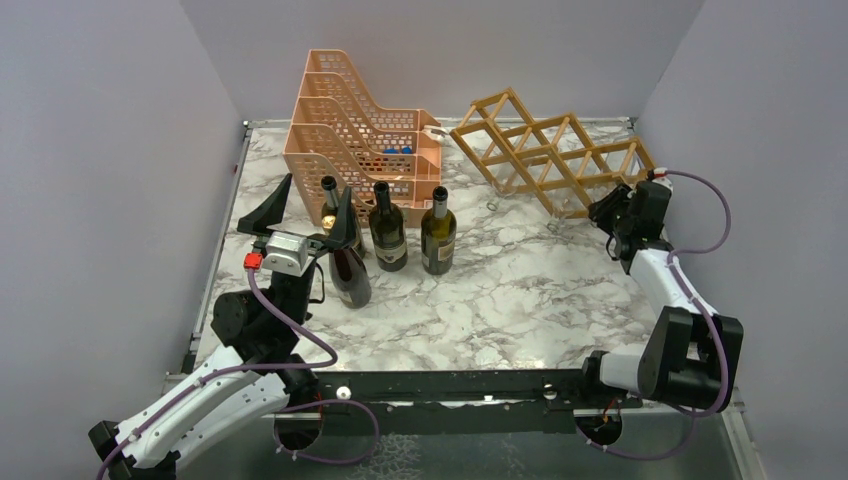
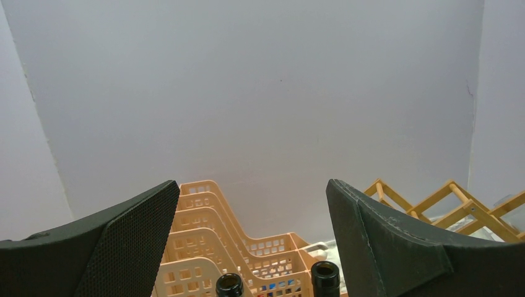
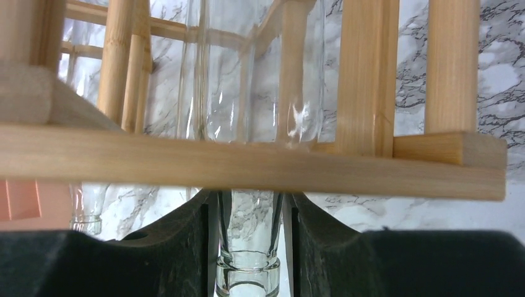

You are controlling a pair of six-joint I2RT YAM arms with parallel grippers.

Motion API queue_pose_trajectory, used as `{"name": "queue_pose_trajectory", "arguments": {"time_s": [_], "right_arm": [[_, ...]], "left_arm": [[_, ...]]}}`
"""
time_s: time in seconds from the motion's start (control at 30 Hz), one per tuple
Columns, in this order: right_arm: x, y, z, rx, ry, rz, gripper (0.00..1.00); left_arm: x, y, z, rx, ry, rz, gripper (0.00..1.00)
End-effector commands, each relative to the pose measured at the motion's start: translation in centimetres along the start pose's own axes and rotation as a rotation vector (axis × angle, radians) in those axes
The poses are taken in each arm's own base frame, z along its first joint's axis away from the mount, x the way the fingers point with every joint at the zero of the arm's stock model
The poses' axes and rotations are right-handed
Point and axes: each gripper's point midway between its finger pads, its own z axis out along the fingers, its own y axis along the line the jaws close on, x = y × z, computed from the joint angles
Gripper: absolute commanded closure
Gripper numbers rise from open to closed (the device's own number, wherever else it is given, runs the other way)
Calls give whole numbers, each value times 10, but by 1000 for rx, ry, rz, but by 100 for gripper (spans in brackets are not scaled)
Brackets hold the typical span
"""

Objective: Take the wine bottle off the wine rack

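The wine rack (image 1: 545, 160) rests on the marble worktop (image 1: 520, 290). The right hand (image 1: 612, 215) is pressed up against the rack's right-hand end. In the right wrist view, a horizontal slat (image 3: 247, 164) of the rack crosses in front. Behind that slat lies the wine bottle (image 3: 260, 80), clear glass, its body inside one of the rack's cells. Its neck reaches out under the slat, where the right hand (image 3: 249, 204) is clamped on it with one dark finger on either side, both touching the glass. The mouth of a second clear bottle (image 3: 86, 213) shows just left of the held neck, also inside the rack.

The left hand (image 1: 318, 190) is well to the left of the rack, fingers spread wide and holding nothing. It hangs over a group of four dark bottles (image 1: 388, 235) standing upright on the worktop. In the left wrist view the two fingers (image 2: 111, 241) stand far apart, with two bottle mouths low between them. An orange organizer (image 1: 360, 140) stands just left of the rack, behind those bottles.
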Motion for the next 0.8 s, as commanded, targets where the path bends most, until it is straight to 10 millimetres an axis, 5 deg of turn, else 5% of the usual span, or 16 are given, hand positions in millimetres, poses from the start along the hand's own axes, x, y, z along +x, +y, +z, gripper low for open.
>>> {"name": "queue_pose_trajectory", "arguments": {"time_s": [0.0,0.77], "right_arm": [[-17,17,-16,-85,-64,-8,69],[28,18,-87,-99,86,84,76]], "left_arm": [[-4,-2,-1,12,-27,-13,5],[1,-6,0,25,-17,-22,5]]}}
